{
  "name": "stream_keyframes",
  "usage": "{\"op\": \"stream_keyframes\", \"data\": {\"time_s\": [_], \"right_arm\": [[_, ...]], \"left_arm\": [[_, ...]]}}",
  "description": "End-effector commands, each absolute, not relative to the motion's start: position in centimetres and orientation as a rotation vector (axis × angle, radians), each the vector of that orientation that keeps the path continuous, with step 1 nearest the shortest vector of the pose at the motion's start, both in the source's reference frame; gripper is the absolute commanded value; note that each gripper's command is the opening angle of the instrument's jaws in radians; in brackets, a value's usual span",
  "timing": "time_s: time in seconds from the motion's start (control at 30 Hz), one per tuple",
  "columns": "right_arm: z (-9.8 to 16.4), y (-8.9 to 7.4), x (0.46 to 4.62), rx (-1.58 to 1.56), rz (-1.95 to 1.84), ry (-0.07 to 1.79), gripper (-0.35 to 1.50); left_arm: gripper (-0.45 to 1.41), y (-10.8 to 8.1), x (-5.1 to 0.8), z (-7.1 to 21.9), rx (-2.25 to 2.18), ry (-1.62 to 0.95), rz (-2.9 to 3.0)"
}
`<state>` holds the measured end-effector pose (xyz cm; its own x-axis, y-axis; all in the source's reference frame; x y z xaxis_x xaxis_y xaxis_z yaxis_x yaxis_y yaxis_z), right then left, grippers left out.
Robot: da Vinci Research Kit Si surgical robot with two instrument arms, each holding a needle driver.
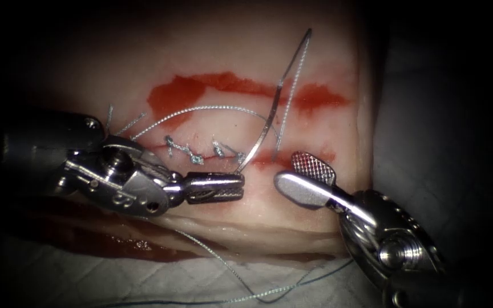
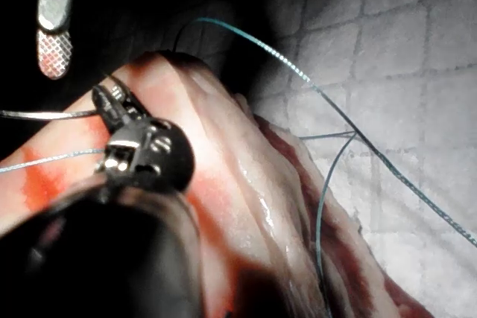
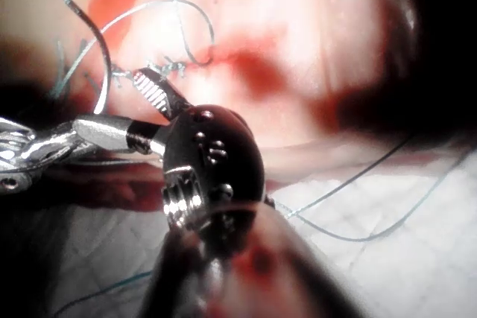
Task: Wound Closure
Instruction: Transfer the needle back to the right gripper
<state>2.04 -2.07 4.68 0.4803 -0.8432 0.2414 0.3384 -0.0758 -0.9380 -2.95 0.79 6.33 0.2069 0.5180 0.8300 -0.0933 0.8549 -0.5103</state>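
My left tool [image 1: 232, 185] lies nearly level, shaft coming in from the endoscope view's left, jaws pressed together with the tips at the lower end of the curved needle [image 1: 269, 122]. They seem to pinch the needle at that end, just at the near edge of the cut [image 1: 246, 157]; I cannot make out whether the metal is fully seated between them. From there the needle arcs up and away over the tissue [image 1: 229, 51], its far end standing free above the upper red fluid [image 1: 184, 91]. It does not look buried in the tissue.

In the left wrist view the same tool [image 2: 108, 102] points away from the lens over the wet tissue edge, and the other tool's jaw hangs beyond it.

My right tool [image 1: 306, 174] enters from the lower right, wrist bent so the jaws point up and left toward the needle's base. Jaws are spread wide: the cross-hatched face of one shows, the smooth back of the other sits below it. They hold nothing. The gap between the two tools is small, but they do not touch. In the right wrist view these jaws [image 3: 123, 109] stand parted, with the needle curving just past them.

Thread [image 1: 201, 111] loops from the left tool's wrist area across the tissue to the needle. Stitch knots [image 1: 192, 151] with short cut ends sit along the cut left of the needle. More thread trails off the near tissue edge onto the white drape [image 1: 144, 285].
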Motion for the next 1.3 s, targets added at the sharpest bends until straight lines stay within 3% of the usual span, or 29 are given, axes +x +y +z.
{"op": "stream_keyframes", "data": {"time_s": [0.03, 0.5, 0.83, 0.87, 0.93, 0.97, 1.0, 1.17, 1.2, 1.23, 1.27, 1.3], "right_arm": [[4.76, -2.05, 2.17, -1.306, -1.043, 0.500, 0.89], [4.90, -1.85, 2.18, -1.283, -1.003, 0.404, 0.92], [4.97, -1.76, 2.20, -1.313, -0.982, 0.357, 0.77], [4.98, -1.75, 2.20, -1.319, -0.978, 0.355, 0.69], [4.99, -1.75, 2.20, -1.326, -0.976, 0.355, 0.35], [5.00, -1.75, 2.20, -1.328, -0.978, 0.357, -0.08], [5.02, -1.76, 2.21, -1.339, -0.980, 0.364, -0.35], [5.07, -1.76, 2.20, -1.372, -0.986, 0.375, -0.35], [5.07, -1.76, 2.18, -1.375, -0.985, 0.377, -0.35], [5.07, -1.73, 2.14, -1.396, -0.971, 0.379, -0.35], [5.08, -1.70, 2.10, -1.450, -0.974, 0.356, -0.35], [5.09, -1.68, 2.06, -1.513, -0.995, 0.328, -0.35]], "left_arm": [[-0.45, 0.79, -3.00, 6.35, -0.383, -1.295, 0.455], [-0.45, 0.66, -3.09, 6.39, -0.367, -1.236, 0.477], [-0.45, 0.58, -3.16, 6.39, -0.363, -1.227, 0.489], [-0.45, 0.58, -3.17, 6.39, -0.361, -1.229, 0.491], [-0.45, 0.57, -3.18, 6.39, -0.360, -1.232, 0.494], [-0.45, 0.57, -3.18, 6.38, -0.357, -1.232, 0.497], [-0.45, 0.57, -3.18, 6.38, -0.354, -1.236, 0.500], [-0.45, 0.57, -3.18, 6.38, -0.337, -1.242, 0.482], [-0.37, 0.58, -3.17, 6.37, -0.292, -1.242, 0.402], [0.49, 0.62, -3.17, 6.34, -0.286, -1.210, 0.308], [0.84, 0.65, -3.16, 6.32, -0.289, -1.195, 0.258], [0.94, 0.70, -3.15, 6.28, -0.280, -1.188, 0.179]]}}
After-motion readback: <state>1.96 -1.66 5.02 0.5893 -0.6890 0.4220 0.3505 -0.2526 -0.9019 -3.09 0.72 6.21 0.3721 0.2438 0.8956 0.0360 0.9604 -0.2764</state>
